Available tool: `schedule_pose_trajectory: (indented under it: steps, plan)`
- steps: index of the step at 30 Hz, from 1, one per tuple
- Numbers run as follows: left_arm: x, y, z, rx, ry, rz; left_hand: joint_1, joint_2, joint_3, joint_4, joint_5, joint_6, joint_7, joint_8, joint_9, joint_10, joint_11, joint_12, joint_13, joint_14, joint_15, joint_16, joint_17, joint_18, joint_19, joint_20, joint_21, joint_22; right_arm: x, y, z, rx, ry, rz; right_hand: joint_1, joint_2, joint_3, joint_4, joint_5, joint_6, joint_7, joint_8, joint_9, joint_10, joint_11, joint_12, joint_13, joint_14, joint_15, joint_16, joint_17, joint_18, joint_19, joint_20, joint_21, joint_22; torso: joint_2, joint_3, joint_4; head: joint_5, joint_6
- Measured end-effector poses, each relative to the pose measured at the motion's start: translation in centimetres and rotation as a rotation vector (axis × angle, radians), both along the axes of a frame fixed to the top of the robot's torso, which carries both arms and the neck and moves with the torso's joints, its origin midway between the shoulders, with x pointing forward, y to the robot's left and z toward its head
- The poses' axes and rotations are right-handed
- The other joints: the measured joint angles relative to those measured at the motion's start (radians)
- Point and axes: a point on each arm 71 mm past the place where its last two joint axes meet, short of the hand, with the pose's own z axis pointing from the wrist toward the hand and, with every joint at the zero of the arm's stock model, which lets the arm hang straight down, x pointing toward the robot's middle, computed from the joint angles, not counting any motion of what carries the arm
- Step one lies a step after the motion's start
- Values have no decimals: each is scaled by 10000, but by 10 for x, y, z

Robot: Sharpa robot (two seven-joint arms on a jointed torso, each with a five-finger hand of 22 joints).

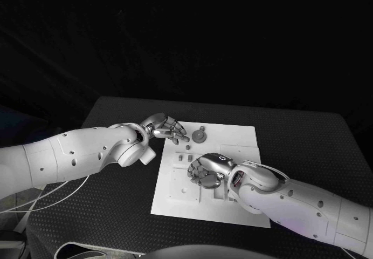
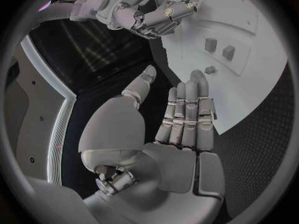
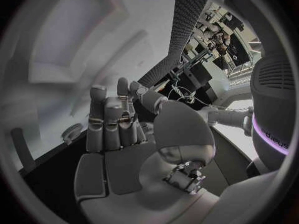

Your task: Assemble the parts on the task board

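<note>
The white task board (image 1: 233, 202) lies in the middle of the black table. A round grey part (image 1: 200, 135) stands near its far edge, and small grey parts (image 1: 183, 158) sit left of centre. My left hand (image 1: 165, 128) hovers at the board's far left corner, fingers half curled, holding nothing (image 2: 187, 119). My right hand (image 1: 206, 168) hangs over the board's middle, fingers pointing down at it with nothing in the palm (image 3: 112, 129). The left wrist view shows the board (image 2: 255, 89), several small grey parts (image 2: 228, 52) and the right hand (image 2: 149, 10) above them.
Bare black table (image 1: 116, 113) surrounds the board on all sides. A white cable (image 1: 54, 197) runs along the table's left edge under my left arm. A small ridged round part (image 3: 72, 132) lies on the board near the left hand's fingertips.
</note>
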Motion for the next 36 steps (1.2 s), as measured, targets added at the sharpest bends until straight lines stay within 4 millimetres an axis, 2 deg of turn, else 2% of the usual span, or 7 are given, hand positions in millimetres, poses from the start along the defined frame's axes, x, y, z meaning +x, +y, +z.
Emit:
schedule_pose_trajectory:
  steps: [11,26,33,36]
  plan:
    - [0,0,0,-13,11,0,0,0,0,0,0,0,0,0,-10,-39,31,0,0,0,0,-3,9,0,0,0,0,-1,-1,0,-1,-183,-236,119,41,-41,-58,2,0,24,-27,0,-48,-187,-71,449,1124,-22,-20,0,37,4,-3,1,0,0,0,2,-5,27,-36]
    - [0,-1,0,-13,18,-7,0,0,0,0,0,-37,37,0,-8,-70,-1,0,0,0,0,-39,17,0,0,0,0,7,-1,1,-7,-340,-273,165,81,-81,-57,1,0,30,-21,-1,-111,-477,5,408,1306,-22,-15,0,50,6,-56,-18,0,0,-1,5,-4,75,-67]
    - [0,0,0,-6,24,-4,1,0,0,0,0,-37,37,0,-18,-70,-1,0,-1,0,0,-39,26,-1,0,0,0,6,0,0,-7,-310,-194,123,120,-120,-57,1,0,-67,73,-117,-187,-704,125,155,1209,-37,0,0,61,6,-74,0,0,0,-1,5,-4,88,-76]
    - [0,0,0,-3,26,-3,1,0,0,0,0,-37,37,0,-18,-69,0,0,-10,0,0,-38,26,0,0,0,0,6,0,0,-7,-271,-112,104,146,-94,-11,-13,0,-102,106,-117,-203,-748,88,17,1110,-57,27,0,71,5,-91,15,0,0,-1,3,-4,96,-78]
